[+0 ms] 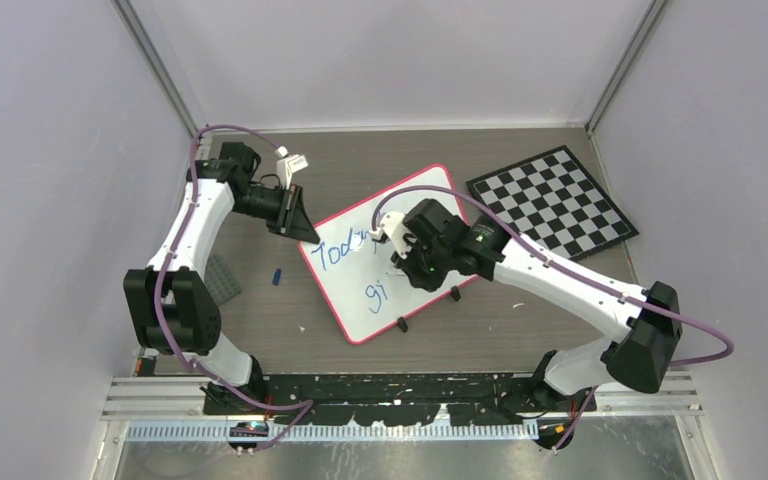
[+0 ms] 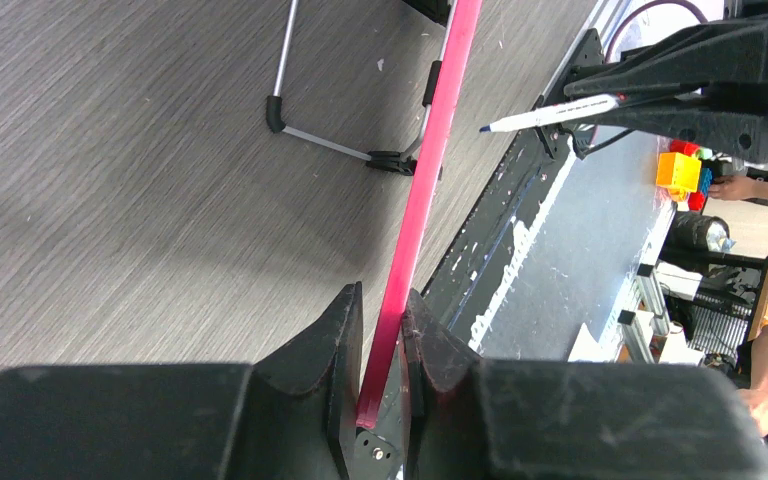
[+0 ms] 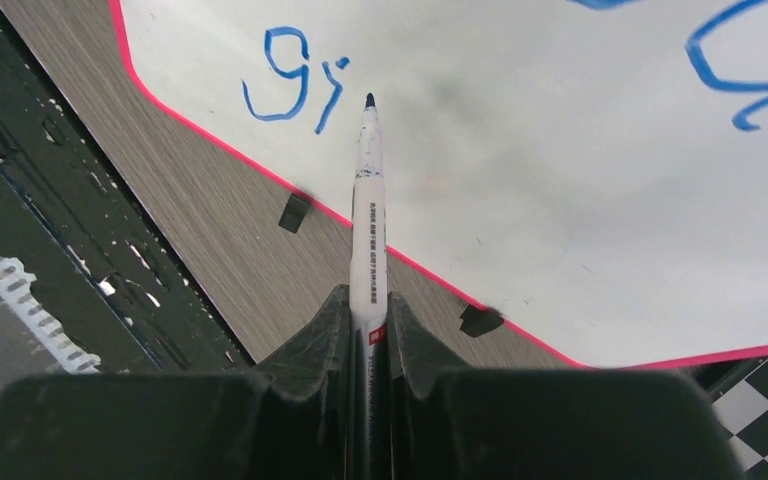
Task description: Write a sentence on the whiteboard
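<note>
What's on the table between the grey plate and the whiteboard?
A small blue piece, possibly a pen cap, lies on bare wood between the grey plate and the whiteboard. Shows only in the top view.

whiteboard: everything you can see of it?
The large white rounded-corner whiteboard with a thin pink-red frame sits angled mid-table, left of the black-and-white checkerboard. Smooth, glossy face. Two small black clip feet on its near edge; a silver wire leg shows behind it, so it may be propped. Blue handwriting: roughly "Tody", with "gi" below. The left gripper is shut on the frame at its left corner. The right gripper's white marker points at it by "gi"; contact is unclear.
</note>
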Tool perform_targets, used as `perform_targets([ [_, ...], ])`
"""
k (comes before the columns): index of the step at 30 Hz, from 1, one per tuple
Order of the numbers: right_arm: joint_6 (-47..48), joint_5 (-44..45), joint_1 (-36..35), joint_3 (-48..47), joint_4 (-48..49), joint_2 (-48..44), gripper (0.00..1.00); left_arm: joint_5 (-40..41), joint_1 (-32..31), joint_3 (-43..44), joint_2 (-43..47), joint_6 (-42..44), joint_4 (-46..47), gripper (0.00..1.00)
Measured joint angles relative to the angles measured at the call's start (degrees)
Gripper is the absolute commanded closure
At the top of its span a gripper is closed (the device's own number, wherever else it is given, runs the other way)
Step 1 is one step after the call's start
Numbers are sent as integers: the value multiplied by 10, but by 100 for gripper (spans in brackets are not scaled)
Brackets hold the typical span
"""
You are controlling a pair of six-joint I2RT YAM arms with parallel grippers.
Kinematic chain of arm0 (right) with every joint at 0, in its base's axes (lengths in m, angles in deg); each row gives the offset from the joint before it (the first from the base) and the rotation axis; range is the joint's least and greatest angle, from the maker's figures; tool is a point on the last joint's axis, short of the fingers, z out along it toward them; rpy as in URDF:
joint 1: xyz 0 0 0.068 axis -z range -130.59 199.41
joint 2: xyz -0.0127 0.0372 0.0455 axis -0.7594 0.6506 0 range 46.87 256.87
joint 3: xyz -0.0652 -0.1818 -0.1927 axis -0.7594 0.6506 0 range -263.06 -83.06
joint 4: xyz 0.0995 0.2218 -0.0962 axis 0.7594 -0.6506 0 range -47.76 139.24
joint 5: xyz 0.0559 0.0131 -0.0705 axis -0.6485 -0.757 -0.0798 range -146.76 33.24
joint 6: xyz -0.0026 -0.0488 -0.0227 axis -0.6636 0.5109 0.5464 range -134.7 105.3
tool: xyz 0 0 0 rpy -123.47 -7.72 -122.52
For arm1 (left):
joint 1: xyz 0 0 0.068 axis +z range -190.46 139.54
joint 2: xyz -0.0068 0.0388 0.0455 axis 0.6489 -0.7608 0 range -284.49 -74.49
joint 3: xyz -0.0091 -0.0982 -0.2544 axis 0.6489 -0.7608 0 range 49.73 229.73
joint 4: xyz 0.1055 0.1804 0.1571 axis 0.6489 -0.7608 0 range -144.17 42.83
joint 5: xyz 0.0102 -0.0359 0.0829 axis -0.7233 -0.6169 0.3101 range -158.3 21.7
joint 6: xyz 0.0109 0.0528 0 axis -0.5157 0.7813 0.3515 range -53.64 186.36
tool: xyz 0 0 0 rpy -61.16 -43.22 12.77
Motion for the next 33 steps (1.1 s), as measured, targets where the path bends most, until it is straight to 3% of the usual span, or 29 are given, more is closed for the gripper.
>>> perform_targets([
  [7, -5, -22, 31, 23, 4, -19, 100, 0, 0, 0, 0, 0, 0, 100],
  [33, -16, -26, 31, 49, 43, 5, 100, 0, -1, 0, 0, 0, 0, 100],
])
